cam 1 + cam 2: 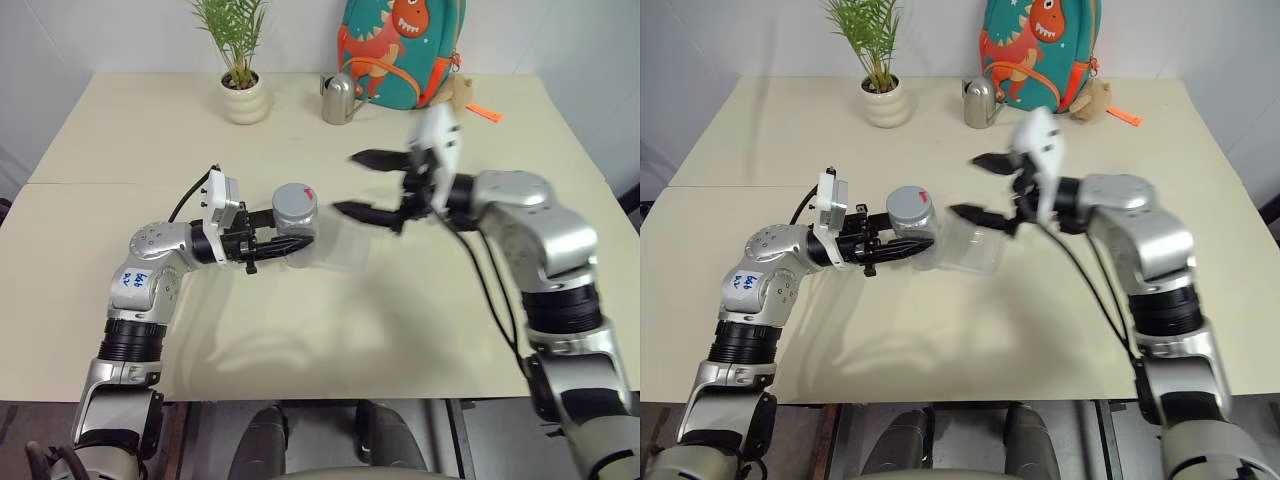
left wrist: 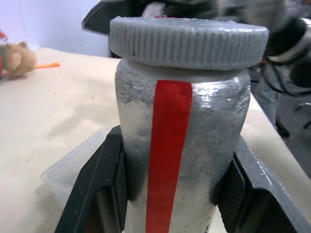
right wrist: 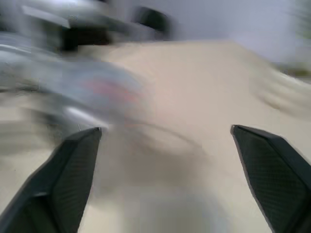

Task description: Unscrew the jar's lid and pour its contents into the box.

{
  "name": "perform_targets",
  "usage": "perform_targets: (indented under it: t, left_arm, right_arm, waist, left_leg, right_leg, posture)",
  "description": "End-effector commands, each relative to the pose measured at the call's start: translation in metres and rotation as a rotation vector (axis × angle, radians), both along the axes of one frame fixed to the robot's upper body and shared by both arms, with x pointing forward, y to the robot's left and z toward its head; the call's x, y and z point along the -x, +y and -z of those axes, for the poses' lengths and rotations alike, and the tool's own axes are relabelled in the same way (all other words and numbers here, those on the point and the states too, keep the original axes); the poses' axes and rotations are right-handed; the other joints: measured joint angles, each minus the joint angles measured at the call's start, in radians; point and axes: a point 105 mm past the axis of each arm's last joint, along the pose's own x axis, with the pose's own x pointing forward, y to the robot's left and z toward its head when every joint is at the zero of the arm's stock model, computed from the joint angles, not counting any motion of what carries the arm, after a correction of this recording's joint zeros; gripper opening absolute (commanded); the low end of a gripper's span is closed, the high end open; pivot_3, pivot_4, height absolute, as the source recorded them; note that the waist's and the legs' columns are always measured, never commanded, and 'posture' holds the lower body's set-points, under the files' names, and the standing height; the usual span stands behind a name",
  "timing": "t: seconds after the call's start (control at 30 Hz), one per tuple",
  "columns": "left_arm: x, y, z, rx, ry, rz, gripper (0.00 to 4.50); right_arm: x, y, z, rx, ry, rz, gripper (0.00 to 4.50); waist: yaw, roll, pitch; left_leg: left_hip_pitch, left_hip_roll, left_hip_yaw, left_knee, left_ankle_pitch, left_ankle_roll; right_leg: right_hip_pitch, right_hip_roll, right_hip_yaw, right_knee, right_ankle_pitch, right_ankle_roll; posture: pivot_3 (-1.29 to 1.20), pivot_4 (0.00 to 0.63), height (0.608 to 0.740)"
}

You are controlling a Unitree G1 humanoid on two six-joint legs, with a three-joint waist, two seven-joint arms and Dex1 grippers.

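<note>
Left wrist view shows the left gripper (image 2: 170, 194) clamped round the jar (image 2: 182, 145), a red strip down its side and the ribbed grey lid (image 2: 188, 41) screwed on. From the left eye view, the box (image 1: 345, 245) sits just past that gripper's fingertips, to the right of the jar, and the right gripper (image 1: 372, 185) hangs spread wide and empty beside the lid, not touching.

- lid (image 2: 188, 42): grey matt plastic, ribbed edge
- jar (image 2: 182, 160): clear, cloudy-looking wall, smooth glossy red strip
- box (image 1: 973, 247): thin clear plastic, slightly glossy
- table (image 1: 330, 310): smooth matt beige top
- watering can (image 1: 339, 98): shiny metal
- plant pot (image 1: 245, 100): glossy white, ridged
- backpack (image 1: 402, 50): cloth, printed
- left gripper (image 2: 170, 194) pads: black, matt
</note>
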Motion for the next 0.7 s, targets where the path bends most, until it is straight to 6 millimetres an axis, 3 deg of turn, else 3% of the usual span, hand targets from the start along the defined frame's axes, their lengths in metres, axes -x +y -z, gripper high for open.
perform_targets:
  t: [0.03,0.2,0.47,0.7]
  left_arm:
    - [0.006,-0.001,-0.011,0.016,-0.054,0.023,1.9]
    - [0.004,-0.002,-0.011,0.016,-0.057,0.024,1.9]
    - [0.005,-0.006,-0.01,0.011,-0.055,0.035,1.9]
    - [0.006,-0.008,-0.01,0.009,-0.053,0.043,1.9]
  right_arm:
    - [0.021,0.009,-0.019,-0.057,-0.035,-0.114,4.47]
    - [0.044,0.037,-0.03,-0.107,-0.018,-0.292,4.47]
    - [0.044,0.083,-0.04,-0.126,-0.038,-0.34,4.47]
    - [0.04,0.099,-0.02,-0.046,-0.002,-0.333,4.47]
  waist:
    - [-0.009,0.001,0.0]
    - [-0.025,0.001,0.001]
    - [-0.025,0.001,0.001]
    - [-0.019,0.001,0.001]
  left_leg:
    - [0.001,0.0,0.0,0.0,0.0,0.0]
    - [0.003,0.001,0.002,-0.002,0.0,0.0]
    - [0.003,0.001,0.002,0.0,0.0,0.0]
    - [0.002,0.001,0.002,0.0,0.0,0.0]
  right_leg:
    - [0.0,0.0,0.0,0.0,0.0,0.0]
    - [0.0,0.001,0.002,0.001,0.0,0.0]
    - [0.0,0.001,0.003,0.003,0.0,0.0]
    - [-0.001,0.001,0.003,0.002,0.0,0.0]
  posture:
    - [0.0,0.15,0.74]
    - [0.0,0.15,0.74]
    - [0.0,0.15,0.74]
    - [0.0,0.15,0.74]
